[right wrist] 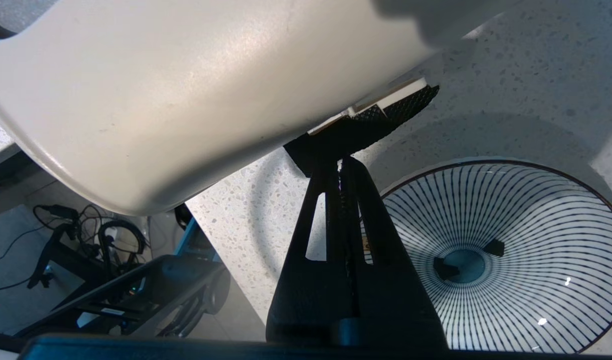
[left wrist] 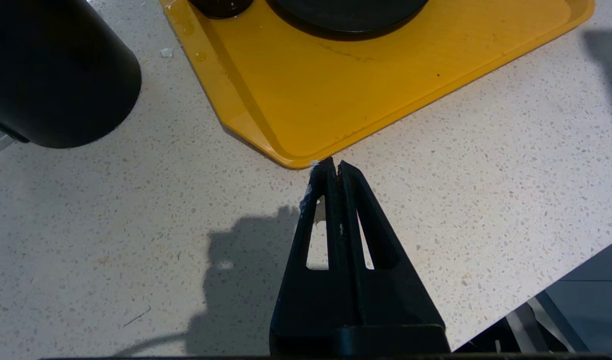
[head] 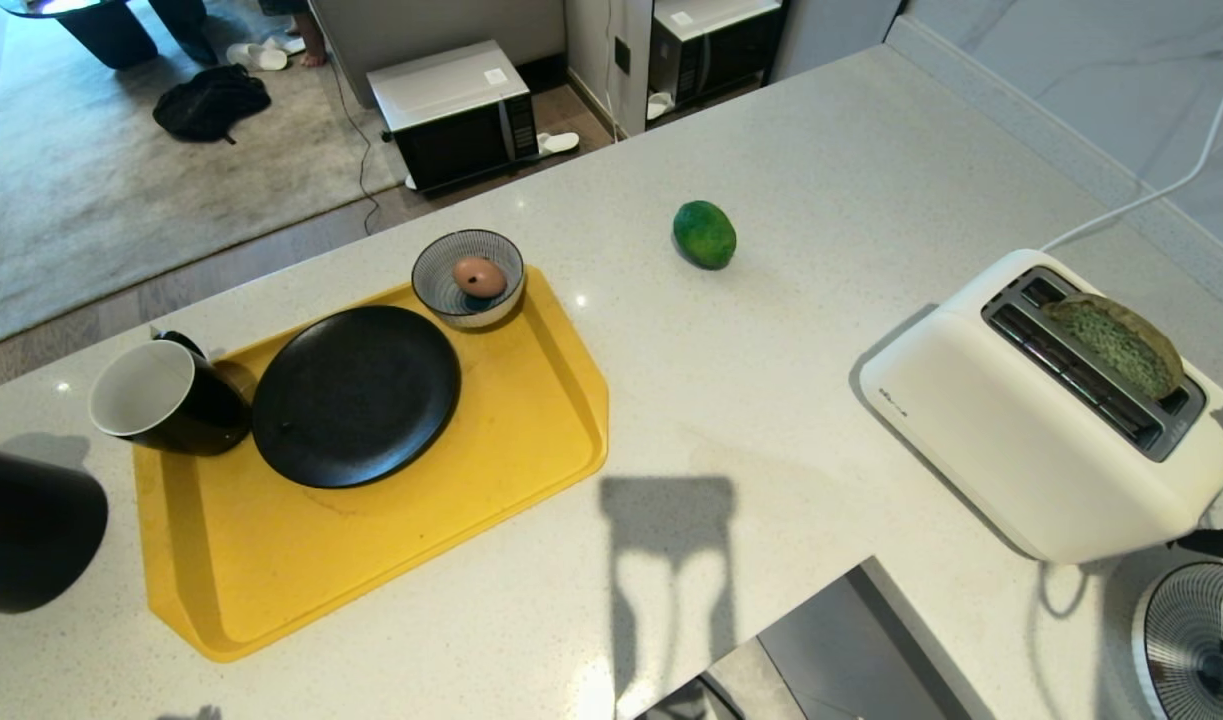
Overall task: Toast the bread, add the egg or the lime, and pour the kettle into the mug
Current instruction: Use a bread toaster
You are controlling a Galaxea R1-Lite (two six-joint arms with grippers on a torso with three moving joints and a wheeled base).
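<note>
Speckled white stone counter point(head: 791, 400): pale green bread point(head: 1116, 343) stands in the white toaster point(head: 1021, 440) at three o'clock. Right gripper point(right wrist: 342, 161), clenched empty, touches its lever; left gripper point(left wrist: 334, 163) clenched.

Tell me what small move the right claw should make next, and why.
Probably push the toaster's black lever up. The bread stands only partly raised in the white toaster's slot, and the shut right claw sits right beneath that lever at the toaster's end, so it is already placed to lift it. The left claw is parked, shut, by the yellow tray's corner.
</note>
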